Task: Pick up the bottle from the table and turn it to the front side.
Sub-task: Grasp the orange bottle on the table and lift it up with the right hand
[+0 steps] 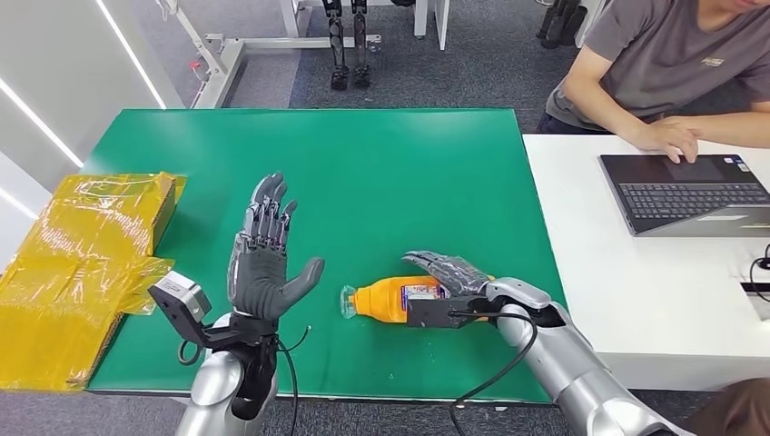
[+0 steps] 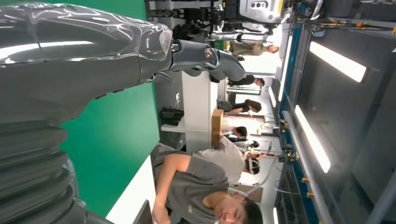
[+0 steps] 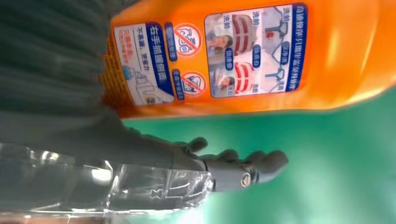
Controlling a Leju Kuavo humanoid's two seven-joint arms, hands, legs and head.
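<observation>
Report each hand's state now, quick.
Left hand: open, raised above the green table, holding nothing.
Right hand: over the orange bottle; grip cannot be told.

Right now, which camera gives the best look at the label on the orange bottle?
The right wrist view: the orange bottle is close and its label pictures show clearly. The head view shows the whole bottle lying on the green table, label tiny.

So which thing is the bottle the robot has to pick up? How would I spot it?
Find the big green table. Near its front edge, toward the white desk, an orange bottle lies on its side with the robot's right hand over it. It is the only orange thing there, with a clear cap and a picture label; the yellow-taped boxes sit far at the other side.
</observation>
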